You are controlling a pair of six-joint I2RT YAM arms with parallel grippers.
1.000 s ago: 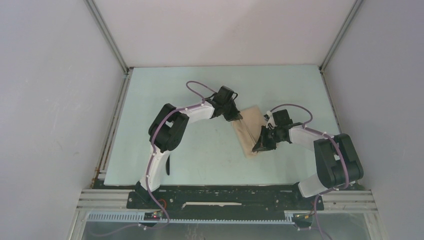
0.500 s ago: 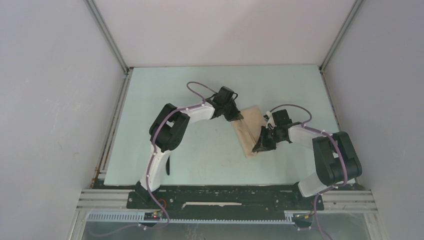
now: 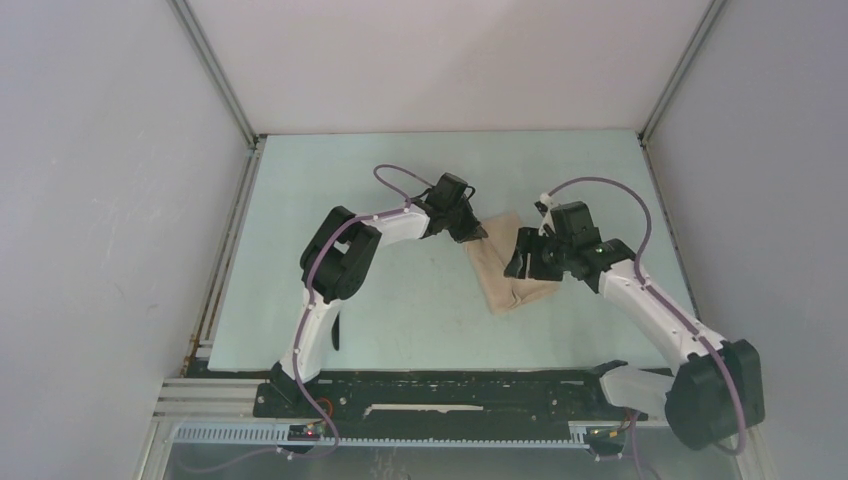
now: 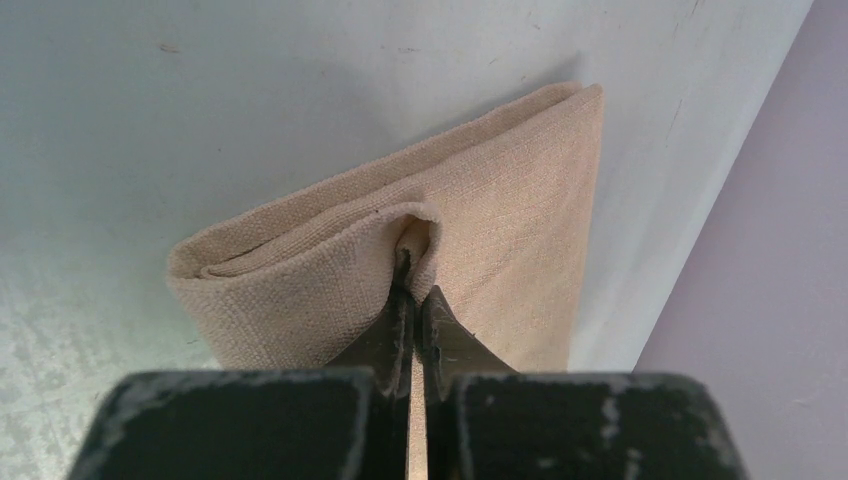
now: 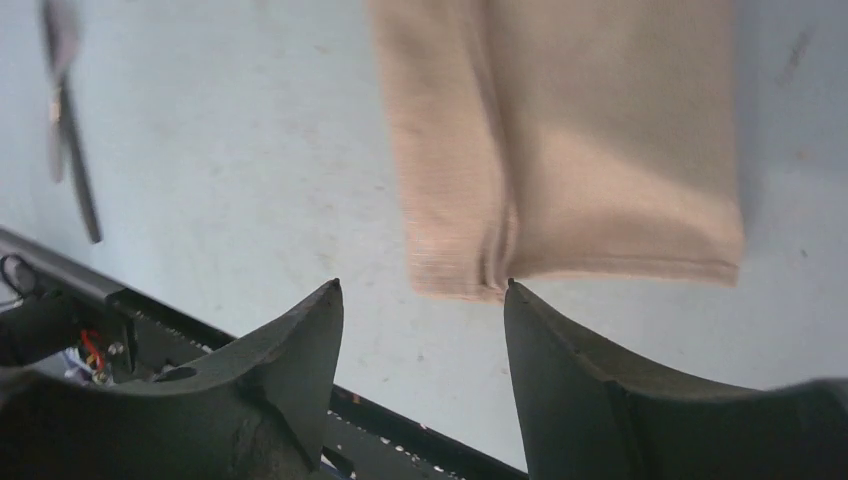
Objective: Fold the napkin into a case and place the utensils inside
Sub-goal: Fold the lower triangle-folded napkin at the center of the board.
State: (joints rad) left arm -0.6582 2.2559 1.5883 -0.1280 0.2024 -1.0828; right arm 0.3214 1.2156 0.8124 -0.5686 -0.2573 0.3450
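Note:
The beige napkin [image 3: 503, 272] lies folded into a narrow packet in the middle of the table. My left gripper [image 3: 477, 236] is shut on its far left edge. In the left wrist view the cloth [image 4: 500, 200] puckers up between the closed fingertips of the left gripper [image 4: 412, 290]. My right gripper [image 3: 519, 266] hangs open over the packet's right side, holding nothing. From the right wrist the napkin [image 5: 570, 140] lies flat beyond the spread tips of the right gripper [image 5: 422, 287], apart from them. A slim black knife [image 3: 336, 331] lies by the left arm's base and shows blurred as the knife [image 5: 75, 170]. The fork cannot be made out.
The pale green table [image 3: 400, 180] is walled in at the back and on both sides. A black rail [image 3: 450, 385] with the arm bases runs along the near edge. The left arm's elbow [image 3: 335, 255] stands over the table's left half.
The right gripper has opened and let go of the napkin, and the right arm has lifted with its elbow swung back towards the near edge. The left gripper keeps its pinch.

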